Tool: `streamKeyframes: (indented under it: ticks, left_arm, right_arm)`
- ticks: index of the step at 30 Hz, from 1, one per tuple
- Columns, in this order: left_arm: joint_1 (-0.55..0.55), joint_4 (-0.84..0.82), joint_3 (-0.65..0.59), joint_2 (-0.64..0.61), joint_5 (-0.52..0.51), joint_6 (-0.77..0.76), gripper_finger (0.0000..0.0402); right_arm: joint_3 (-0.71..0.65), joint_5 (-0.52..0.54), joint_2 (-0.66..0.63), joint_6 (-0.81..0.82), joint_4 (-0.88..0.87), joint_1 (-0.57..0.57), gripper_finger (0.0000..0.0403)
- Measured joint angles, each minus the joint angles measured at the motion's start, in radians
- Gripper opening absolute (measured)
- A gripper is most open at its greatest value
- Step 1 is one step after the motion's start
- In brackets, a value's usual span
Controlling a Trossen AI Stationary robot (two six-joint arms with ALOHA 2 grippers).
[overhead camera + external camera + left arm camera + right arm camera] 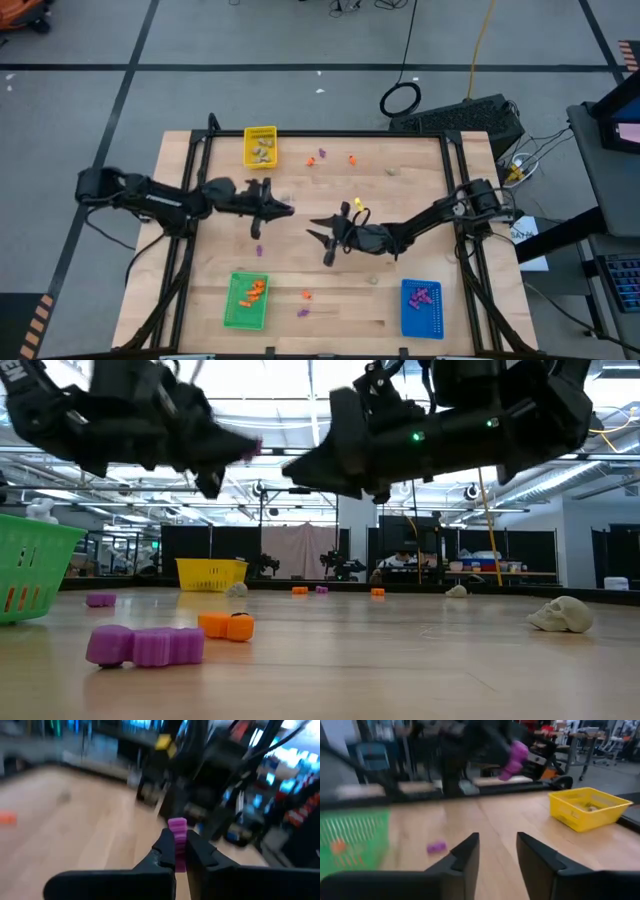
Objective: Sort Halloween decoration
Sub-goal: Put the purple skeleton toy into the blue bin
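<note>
L gripper (176,851) hangs above mid surface (330,280), fingers (165,851) clamped on a purple trinket (177,837) that sticks up between the tips; the right wrist view shows the same piece (514,759) held aloft by the other arm. R gripper (496,851) sits just across from it near centre, fingers apart w/ nothing between them.

Rest of the Halloween decoration is partly sorted: beige-grey bits in the yellow tray (260,147) at the far edge, orange ones in the green tray (246,300) near-left, purple ones in the blue tray (422,307) near-right. Loose pieces remain: a few orange (352,158) and one purple near the far edge, a purple one (258,250) under the L arm, orange + purple between the near trays, a small skull (560,615) and other pale bits on the wood.

Step in hand, judging by the grip: carrying a purple piece off for sorting. Blue tray lies on the R side, well apart from the L gripper, so the next move prob. calls either for a long reach across past the R arm, or a hand-over to the open R fingers. Piece is tiny, so alignment for a hand-over would need to be tight; a slip drops it back on the surface.
</note>
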Motion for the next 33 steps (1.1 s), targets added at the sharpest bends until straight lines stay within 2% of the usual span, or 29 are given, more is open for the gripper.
streamKeyframes:
  ticks: [4, 9, 13, 24, 26, 33]
  left_arm:
    - [-0.118, 0.142, -0.017, 0.020, -0.101, 0.030, 0.0009]
    - [-0.220, 0.237, -0.017, 0.060, -0.223, 0.113, 0.0009]
    - [-0.255, 0.279, -0.017, 0.087, -0.269, 0.141, 0.0009]
    - [-0.287, 0.323, -0.016, 0.093, -0.288, 0.158, 0.0009]
    - [-0.291, 0.332, -0.016, 0.093, -0.289, 0.158, 0.0009]
    - [-0.298, 0.337, -0.014, 0.093, -0.290, 0.158, 0.0009]
  right_arm:
    - [0.018, -0.009, 0.042, 0.059, 0.129, -0.009, 0.0136]
    - [0.103, -0.125, 0.058, 0.096, 0.095, -0.023, 0.0133]
    - [0.154, -0.135, 0.058, 0.096, 0.070, -0.023, 0.0128]
    - [0.212, -0.151, 0.059, 0.068, 0.036, -0.024, 0.0115]
    - [0.221, -0.186, 0.059, 0.065, 0.028, -0.026, 0.0103]
    - [0.227, -0.188, 0.059, 0.044, 0.025, -0.028, 0.0038]
